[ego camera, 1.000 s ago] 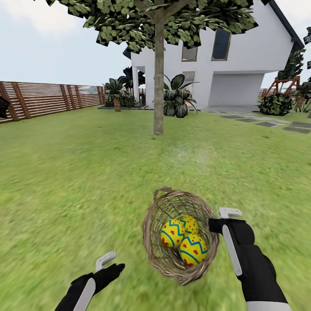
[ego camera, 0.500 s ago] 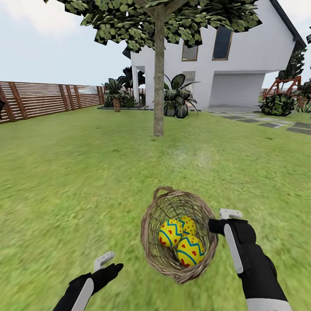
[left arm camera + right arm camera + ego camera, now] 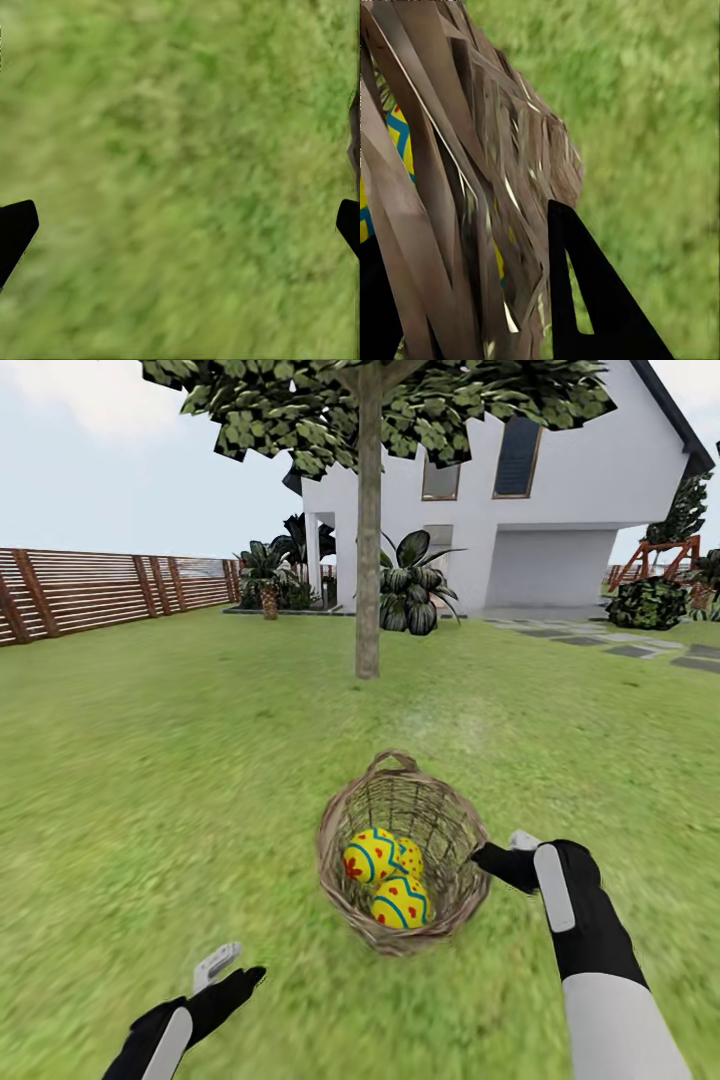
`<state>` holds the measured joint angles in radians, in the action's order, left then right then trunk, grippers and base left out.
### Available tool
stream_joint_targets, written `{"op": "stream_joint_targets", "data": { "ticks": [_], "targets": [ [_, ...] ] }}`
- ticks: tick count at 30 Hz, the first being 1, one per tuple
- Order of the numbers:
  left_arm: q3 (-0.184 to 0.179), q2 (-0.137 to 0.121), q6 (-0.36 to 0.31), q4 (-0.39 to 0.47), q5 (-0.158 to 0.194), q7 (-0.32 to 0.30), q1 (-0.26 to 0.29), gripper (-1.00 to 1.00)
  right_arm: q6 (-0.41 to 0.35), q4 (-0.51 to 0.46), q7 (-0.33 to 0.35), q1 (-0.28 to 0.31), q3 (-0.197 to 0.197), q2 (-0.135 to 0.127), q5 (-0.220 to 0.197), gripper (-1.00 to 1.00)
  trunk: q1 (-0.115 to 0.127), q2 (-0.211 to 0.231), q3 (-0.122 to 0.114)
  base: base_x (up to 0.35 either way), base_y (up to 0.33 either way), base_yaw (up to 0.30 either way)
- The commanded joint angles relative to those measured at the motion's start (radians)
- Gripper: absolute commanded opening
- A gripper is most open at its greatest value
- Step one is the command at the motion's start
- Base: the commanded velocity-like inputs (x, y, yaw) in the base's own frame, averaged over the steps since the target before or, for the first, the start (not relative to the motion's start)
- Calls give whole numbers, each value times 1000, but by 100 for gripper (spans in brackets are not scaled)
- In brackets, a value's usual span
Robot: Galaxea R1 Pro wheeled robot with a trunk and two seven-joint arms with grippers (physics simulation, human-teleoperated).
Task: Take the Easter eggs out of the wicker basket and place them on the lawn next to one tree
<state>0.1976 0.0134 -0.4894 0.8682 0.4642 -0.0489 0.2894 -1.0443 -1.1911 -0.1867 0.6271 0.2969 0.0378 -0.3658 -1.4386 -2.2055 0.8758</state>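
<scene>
On the lawn (image 3: 150, 780) in the head view, the wicker basket (image 3: 440, 815) stands close in front of me, tipped slightly toward me. Three yellow Easter eggs lie inside it: one (image 3: 368, 856) on the left, one (image 3: 402, 901) nearest me, and one (image 3: 409, 852) half hidden behind them. My right gripper (image 3: 492, 858) is shut on the basket's right rim. In the right wrist view the wicker wall (image 3: 472, 187) runs between the two dark fingers (image 3: 585, 300), with a bit of egg (image 3: 401, 142) showing through the weave. My left gripper (image 3: 228, 970) hangs open over bare grass (image 3: 180, 150), left of the basket. The tree (image 3: 368, 560) stands straight ahead.
A white house (image 3: 560, 500) with broad-leaved plants (image 3: 410, 595) lies behind the tree. A brown slatted fence (image 3: 90, 590) runs along the left. Grey paving stones (image 3: 630, 650) and a dark bush (image 3: 640, 603) are at the far right. Open grass stretches between the basket and the trunk.
The basket has moved up and away in the head view, standing more upright, with the right gripper holding its rim. The eggs shifted inside. The left arm has shifted slightly left in the picture.
</scene>
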Motion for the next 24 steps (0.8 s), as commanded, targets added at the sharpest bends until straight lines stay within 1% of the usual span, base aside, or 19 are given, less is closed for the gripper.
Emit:
{"op": "stream_joint_targets", "data": {
  "ticks": [1, 2, 5, 7, 8, 10, 13, 17, 20, 24],
  "targets": [
    [24, 0, -7, 1, 3, -7, 1, 100, -3, 10, -11, 7, 2, 1, -27, -100, 0, 0, 1, 332, 0, 0],
    [45, 0, -8, 0, 3, -9, 0, 100, -3, 24, -13, 13, 2, 1, -28, -100, 0, 0, 1, 332, 0, 0],
    [64, 0, -7, 0, 4, -10, 0, 100, -3, 36, -15, 22, 2, 1, -30, -100, 0, 0, 1, 332, 0, 0],
    [68, 0, -7, 0, 4, -10, 0, 100, -3, 39, -20, 24, 2, 1, -30, -100, 0, 0, 1, 332, 0, 0],
    [68, 0, -8, 0, 4, -10, 0, 100, -3, 41, -33, 24, 2, 1, -30, -100, 0, 0, 1, 332, 0, 0],
    [69, 0, -8, 0, 4, -10, 0, 100, -3, 52, -94, 25, 4, 2, -33, -100, 0, 0, 1, 332, 0, 0],
    [69, 0, -8, 0, 4, -9, 0, 100, -3, 59, -127, 26, 5, 3, -41, -100, 0, 0, 1, 332, 0, 0],
    [69, 0, -8, -1, 4, -8, 0, 100, -3, 64, -136, 26, 5, 3, -50, -100, 0, 0, 1, 332, 0, 0],
    [69, 1, -9, -1, 4, -8, 0, 100, -3, 95, -135, 27, 4, 0, -61, -100, 0, 0, 1, 332, 0, 0],
    [69, 2, -9, -1, 4, -5, 0, 100, -3, 105, -135, 28, 4, 1, -63, -100, 0, 0, 1, 333, 0, 0]
  ]
}}
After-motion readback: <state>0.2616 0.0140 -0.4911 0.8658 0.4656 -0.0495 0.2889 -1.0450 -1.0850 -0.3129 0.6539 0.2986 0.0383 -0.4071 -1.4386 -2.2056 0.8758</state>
